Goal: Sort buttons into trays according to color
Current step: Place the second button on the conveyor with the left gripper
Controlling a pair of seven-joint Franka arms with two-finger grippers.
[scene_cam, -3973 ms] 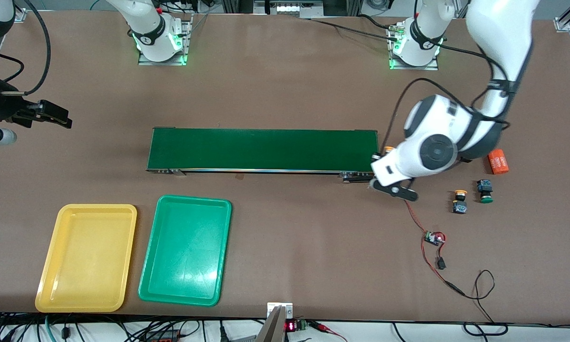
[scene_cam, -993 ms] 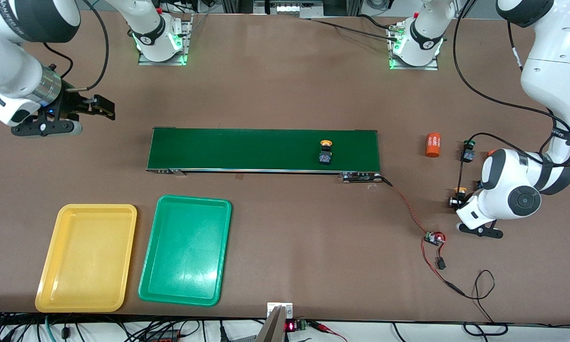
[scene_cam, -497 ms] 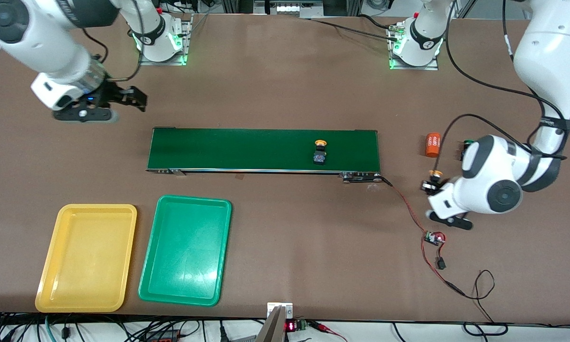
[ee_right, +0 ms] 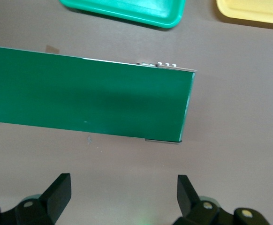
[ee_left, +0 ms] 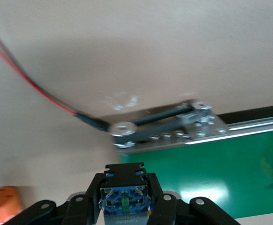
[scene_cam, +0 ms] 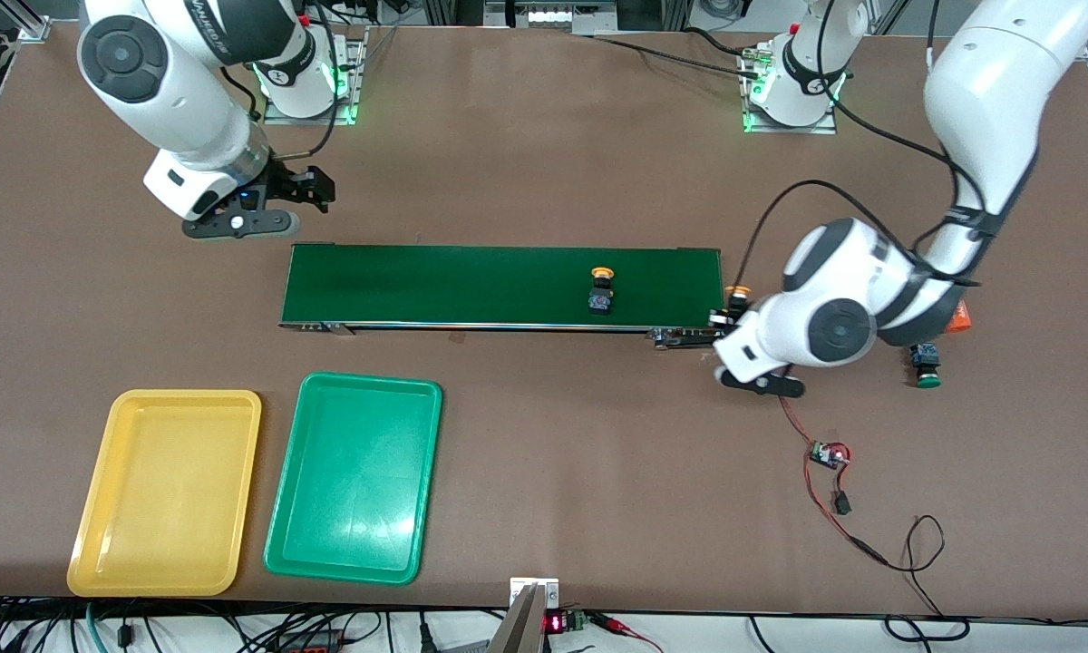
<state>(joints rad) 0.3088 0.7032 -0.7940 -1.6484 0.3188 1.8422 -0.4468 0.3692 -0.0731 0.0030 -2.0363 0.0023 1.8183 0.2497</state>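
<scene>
Brown matte surface carries a shallow yellow plastic tray beside a shallow green plastic tray, both nearer the front camera than the long dark-green conveyor belt. The right hand hovers open above the surface by the belt's end. A yellow-capped push-button switch rides the belt. The left hand grips a second yellow-capped switch at the belt's other end; the left wrist view shows its blue body. A green-capped switch sits partly hidden under that arm.

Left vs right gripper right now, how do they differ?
The left gripper is shut on a black-and-blue push-button with a yellow-orange cap; the right gripper is open and holds nothing. The left gripper hangs over the long dark-green conveyor belt at the left arm's end, the right gripper near the belt's right-arm end. Both are two-finger, black.
</scene>
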